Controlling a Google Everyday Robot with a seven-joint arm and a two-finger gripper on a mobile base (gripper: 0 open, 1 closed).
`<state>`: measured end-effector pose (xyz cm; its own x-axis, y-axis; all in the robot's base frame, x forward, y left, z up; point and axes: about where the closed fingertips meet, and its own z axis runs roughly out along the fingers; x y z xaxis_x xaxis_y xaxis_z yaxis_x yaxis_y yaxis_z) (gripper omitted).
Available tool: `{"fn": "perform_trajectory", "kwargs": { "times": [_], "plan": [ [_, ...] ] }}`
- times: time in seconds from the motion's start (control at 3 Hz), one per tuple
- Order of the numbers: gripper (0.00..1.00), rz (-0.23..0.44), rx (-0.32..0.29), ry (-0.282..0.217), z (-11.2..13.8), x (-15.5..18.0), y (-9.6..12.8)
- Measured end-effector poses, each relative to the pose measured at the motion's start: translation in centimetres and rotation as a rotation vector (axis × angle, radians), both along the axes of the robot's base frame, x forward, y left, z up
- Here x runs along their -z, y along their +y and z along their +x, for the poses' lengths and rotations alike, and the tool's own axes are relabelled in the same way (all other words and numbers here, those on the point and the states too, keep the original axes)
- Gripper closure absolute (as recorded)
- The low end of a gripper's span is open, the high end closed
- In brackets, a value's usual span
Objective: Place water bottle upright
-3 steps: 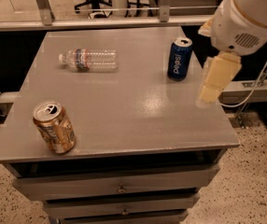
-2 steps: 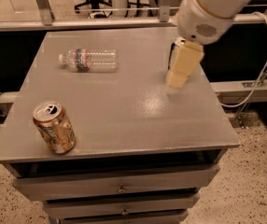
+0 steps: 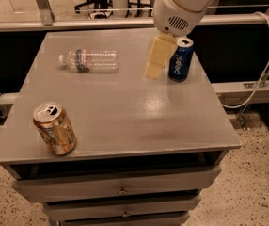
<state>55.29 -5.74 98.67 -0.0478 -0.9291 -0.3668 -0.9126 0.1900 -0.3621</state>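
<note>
A: Which way does the water bottle (image 3: 88,60) lie?

B: On its side at the back left of the grey tabletop (image 3: 125,121). Its long axis runs left to right and the white cap points left. It is clear ribbed plastic with a label band near the cap.

A: And the claw (image 3: 154,68)?

B: Pale and blocky, it hangs just left of the blue can (image 3: 180,60), apart from the bottle. I cannot tell whether it is spread or pressed together. It has swung leftward since a moment ago, and the bottle has not stirred.
</note>
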Motion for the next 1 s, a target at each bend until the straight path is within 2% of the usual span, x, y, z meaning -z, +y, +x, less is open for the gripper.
{"fn": "perform_trajectory", "kwargs": {
  "times": [0.33, 0.67, 1.0],
  "plan": [
    [0.00, 0.036, -0.029, -0.023, 1.9, -0.2, 2.1],
    [0.00, 0.065, -0.060, -0.033, 5.0, 0.4, 5.7],
    [0.00, 0.085, -0.095, -0.002, 8.1, 2.2, 10.3]
  ]
}}
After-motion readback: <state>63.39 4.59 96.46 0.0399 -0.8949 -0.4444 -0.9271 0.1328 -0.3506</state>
